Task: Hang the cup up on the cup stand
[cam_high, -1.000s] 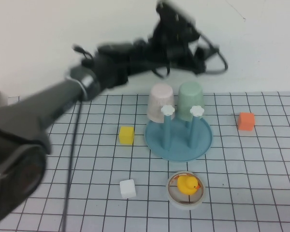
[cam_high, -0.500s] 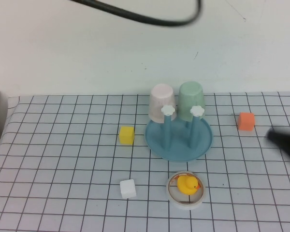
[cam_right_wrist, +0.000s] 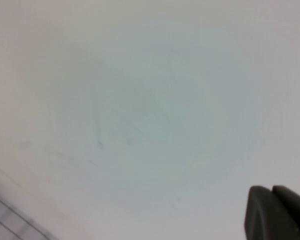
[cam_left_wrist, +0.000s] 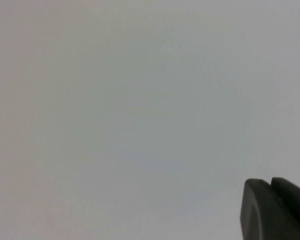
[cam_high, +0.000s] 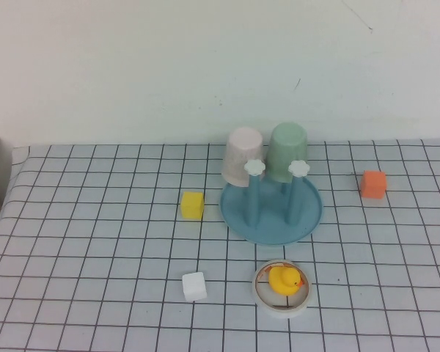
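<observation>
The mint-green cup [cam_high: 290, 151] sits upside down on a back peg of the blue cup stand [cam_high: 271, 213], at the back middle of the grid mat. Two front pegs [cam_high: 255, 192] with white flower caps are bare. Neither arm shows in the high view. My left gripper [cam_left_wrist: 270, 181] shows only in the left wrist view, fingers together and empty, facing a plain white surface. My right gripper [cam_right_wrist: 271, 188] shows only in the right wrist view, fingers together and empty, also facing a white surface.
A pale pink cup [cam_high: 243, 155] sits upside down on the stand beside the mint one. A yellow cube [cam_high: 192, 204], a white cube [cam_high: 194, 286], an orange cube [cam_high: 373, 184] and a ring with a yellow duck [cam_high: 281, 287] lie on the mat.
The left arm, which reached over the cups a second ago, has pulled out of the high view. The dark shape at the right edge is gone too. The cups have not moved.
</observation>
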Available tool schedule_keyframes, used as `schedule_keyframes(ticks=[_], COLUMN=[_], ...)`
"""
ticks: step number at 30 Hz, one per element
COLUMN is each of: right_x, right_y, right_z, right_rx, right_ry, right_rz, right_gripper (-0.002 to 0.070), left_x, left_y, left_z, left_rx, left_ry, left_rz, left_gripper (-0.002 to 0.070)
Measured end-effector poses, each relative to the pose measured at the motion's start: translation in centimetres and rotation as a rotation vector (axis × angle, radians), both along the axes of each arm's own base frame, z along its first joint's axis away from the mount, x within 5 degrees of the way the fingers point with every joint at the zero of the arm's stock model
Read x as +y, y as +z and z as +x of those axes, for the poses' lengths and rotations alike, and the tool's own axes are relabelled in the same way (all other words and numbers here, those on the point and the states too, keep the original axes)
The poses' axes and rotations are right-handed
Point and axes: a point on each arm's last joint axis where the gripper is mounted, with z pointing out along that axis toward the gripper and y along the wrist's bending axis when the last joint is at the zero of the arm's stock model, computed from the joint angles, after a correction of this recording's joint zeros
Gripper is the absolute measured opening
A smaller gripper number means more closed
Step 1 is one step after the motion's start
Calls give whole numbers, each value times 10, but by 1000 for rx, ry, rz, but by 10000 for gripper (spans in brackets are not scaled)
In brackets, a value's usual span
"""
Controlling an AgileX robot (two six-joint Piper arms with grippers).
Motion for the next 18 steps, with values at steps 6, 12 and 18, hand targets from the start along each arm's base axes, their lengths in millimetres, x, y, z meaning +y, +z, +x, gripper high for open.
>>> schedule_keyframes(ticks=[6,12,18], right_x=[-12,-20,-21], right_y=[6,3,3], right_z=[-2,-2,-2], right_rx=[14,45,46], right_ry=[-107,-197,-207], right_rz=[-31,-39,33], right_gripper=[-1,-1,-1], left_x=[30,35,43], left_y=[-26,-73,-102], left_z=[-27,-39,-67], left_rx=[88,187,141], left_ry=[164,142,62], left_rz=[-115,-135,-253], left_gripper=[0,0,0])
